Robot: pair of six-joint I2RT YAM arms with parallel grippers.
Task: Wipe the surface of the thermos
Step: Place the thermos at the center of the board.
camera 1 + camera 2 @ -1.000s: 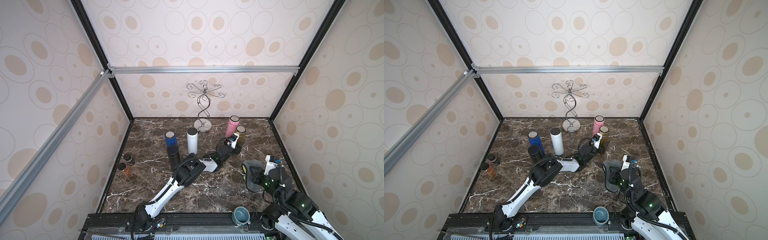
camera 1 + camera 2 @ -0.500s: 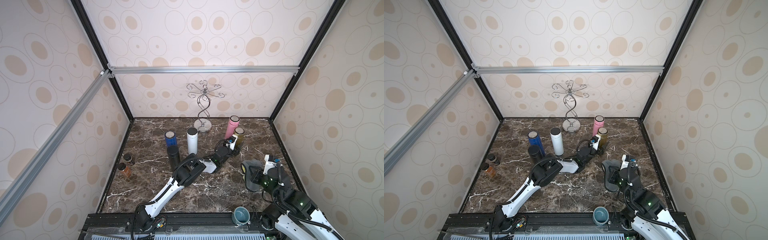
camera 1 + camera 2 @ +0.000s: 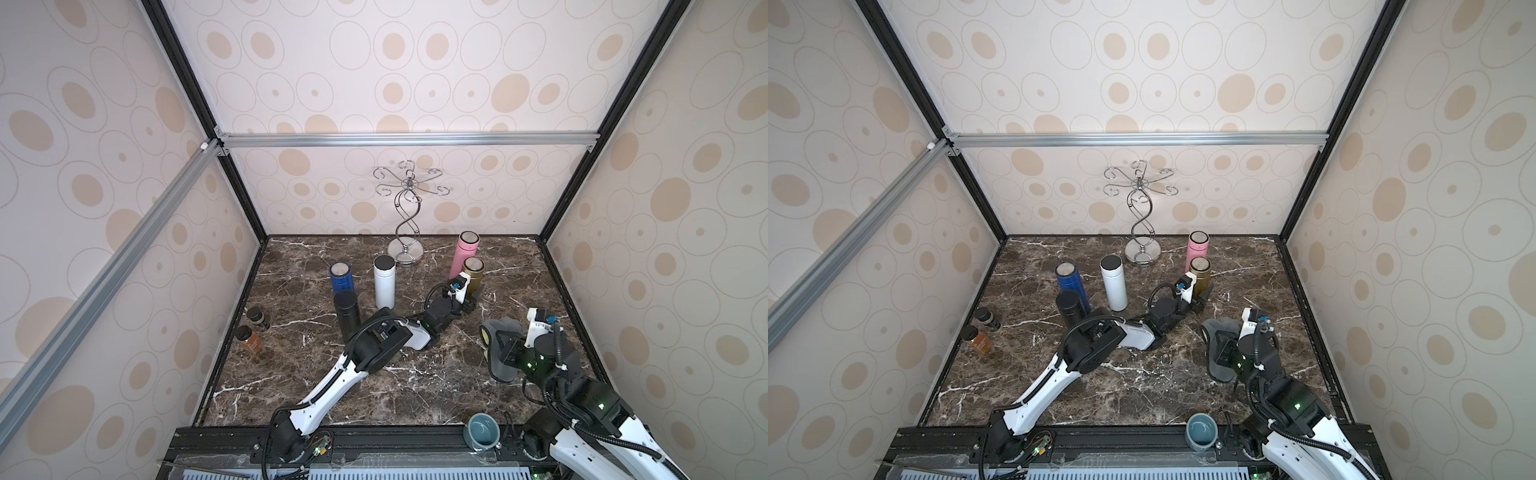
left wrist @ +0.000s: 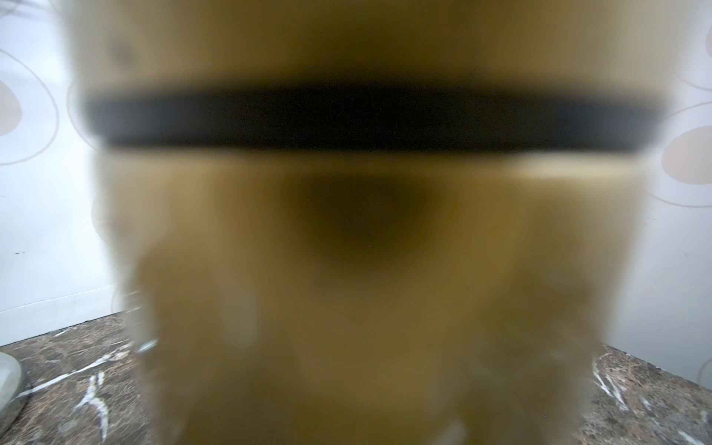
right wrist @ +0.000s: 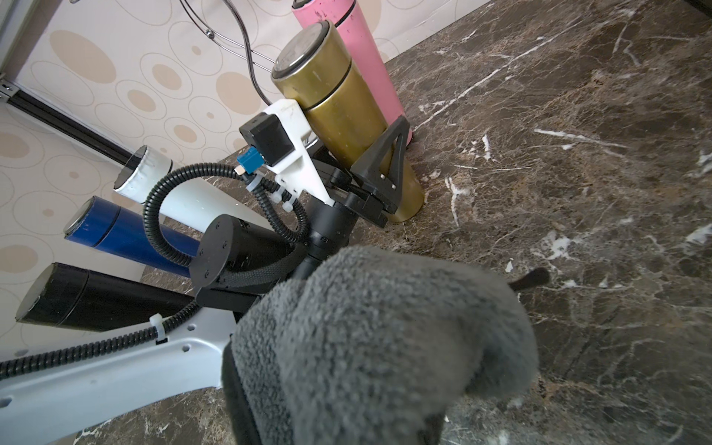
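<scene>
My left gripper (image 5: 346, 150) is set wide around the lower body of the gold thermos (image 5: 339, 96), which stands upright on the marble table (image 5: 578, 192). I judge that this grip is there to steady it against rubbing. My right gripper (image 3: 508, 348) is clamped on the grey cloth (image 5: 377, 339), which is bunched over its fingers. It is near the thermos but apart from it, so there is no wiping contact yet. Just behind the gold one, a pink thermos (image 5: 366, 42) touches or nearly touches it. Both are capped, so their contents are hidden. Back by my base, the teal cup (image 3: 483, 432) looks empty
</scene>
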